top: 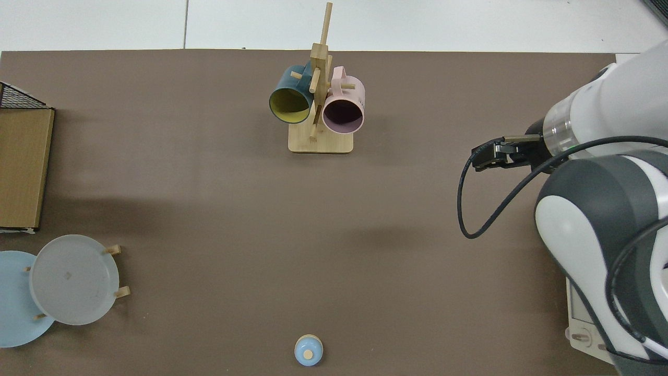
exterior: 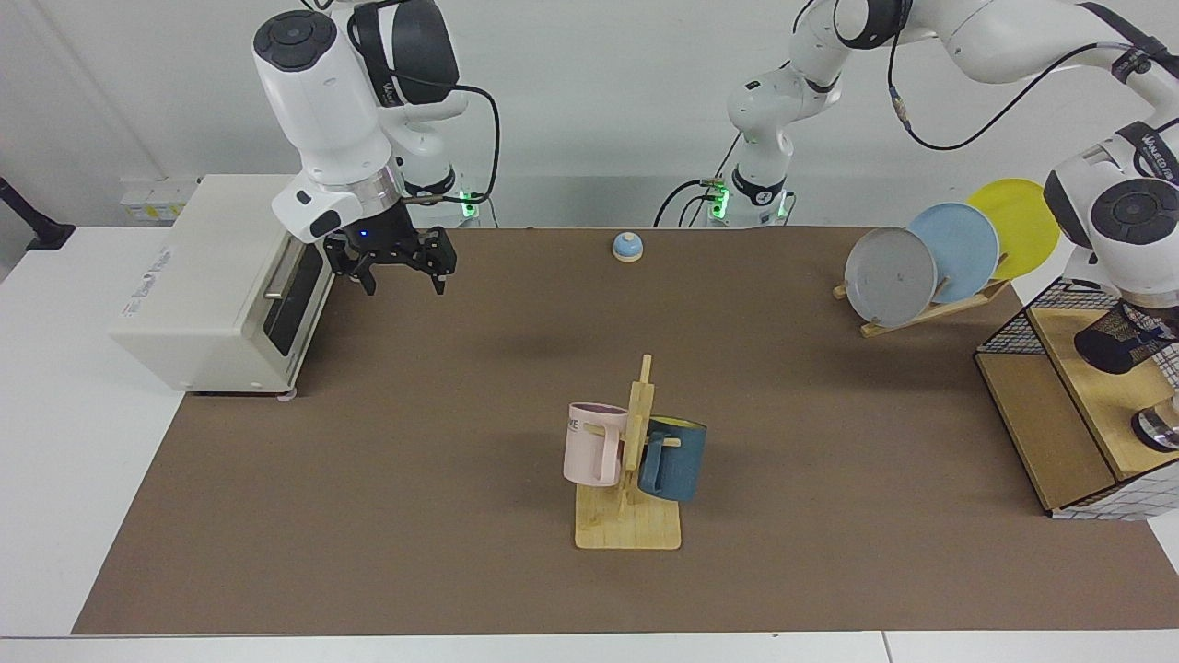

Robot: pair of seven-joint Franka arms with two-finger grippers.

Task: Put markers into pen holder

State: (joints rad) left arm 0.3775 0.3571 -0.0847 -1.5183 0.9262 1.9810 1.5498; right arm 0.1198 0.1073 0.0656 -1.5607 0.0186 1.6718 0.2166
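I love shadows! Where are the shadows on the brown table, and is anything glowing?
Facing view: a soft shadow lies on the mat near the right gripper, which waits with jaws open; green lights glow at the arm bases; the left gripper is at the pen holder. Top view: faint dark patches.

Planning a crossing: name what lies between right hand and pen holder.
Facing view: bare mat, then the plate rack, before the pen holder under the left hand; right hand waits by the oven.

Right gripper (exterior: 402, 279) hangs with jaws apart; left arm's wrist points down.
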